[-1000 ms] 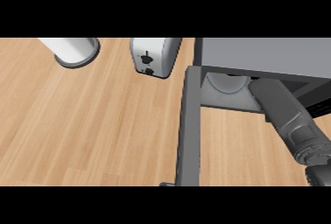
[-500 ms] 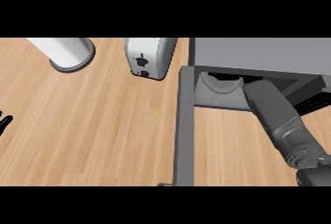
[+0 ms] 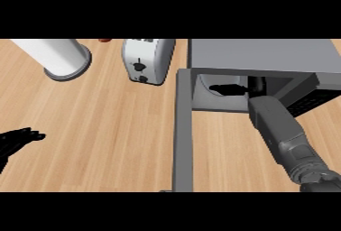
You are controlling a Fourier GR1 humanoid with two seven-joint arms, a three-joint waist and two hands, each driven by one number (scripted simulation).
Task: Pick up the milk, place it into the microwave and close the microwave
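Observation:
The grey microwave (image 3: pixel 266 52) stands at the upper right with its door (image 3: pixel 183 135) swung open toward me, seen edge-on as a long grey bar. My right forearm (image 3: pixel 283 133) reaches from the lower right into the cavity, and my right hand (image 3: pixel 225 89) shows as a black shape inside, against the pale inner wall. No milk carton can be made out; the hand, the forearm and the roof of the microwave hide most of the cavity. My left hand (image 3: pixel 16 140) rests open at the left edge, low over the wooden counter.
A silver toaster (image 3: pixel 148 58) stands just left of the microwave. A white cylinder on a grey round base (image 3: pixel 58 56) stands at the upper left. A small red object (image 3: pixel 104 40) peeks in at the top edge. Bare wooden counter (image 3: pixel 106 131) lies between the left hand and the door.
My right hand now shows as a black shape inside the cavity, where only the forearm showed before. My left hand has come further into view at the left edge.

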